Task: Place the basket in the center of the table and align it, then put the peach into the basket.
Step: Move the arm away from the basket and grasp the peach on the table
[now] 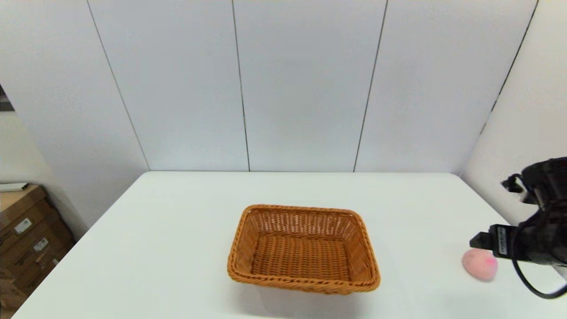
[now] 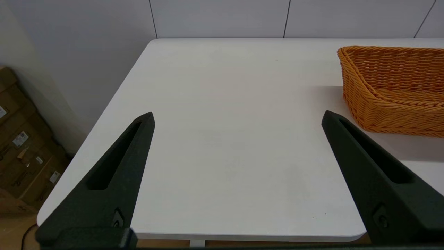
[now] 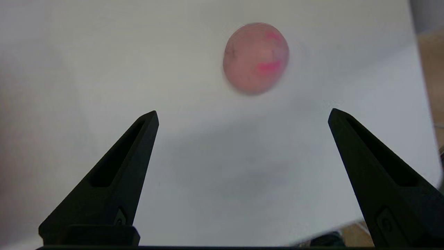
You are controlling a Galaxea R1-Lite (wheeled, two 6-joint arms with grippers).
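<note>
One basket (image 1: 304, 249) stands near the middle of the table (image 1: 177, 230), with nothing in it. One peach (image 1: 479, 264) lies on the table far to the right. My right claw (image 3: 242, 116) hovers above the peach, fingers apart. My left claw (image 2: 237, 118) is also spread, at the near left.

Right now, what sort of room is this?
Probably a lab or test room, not a home: a bare white table against plain panelled walls, stacked cardboard boxes beside it, and just a basket and peach set out.
</note>
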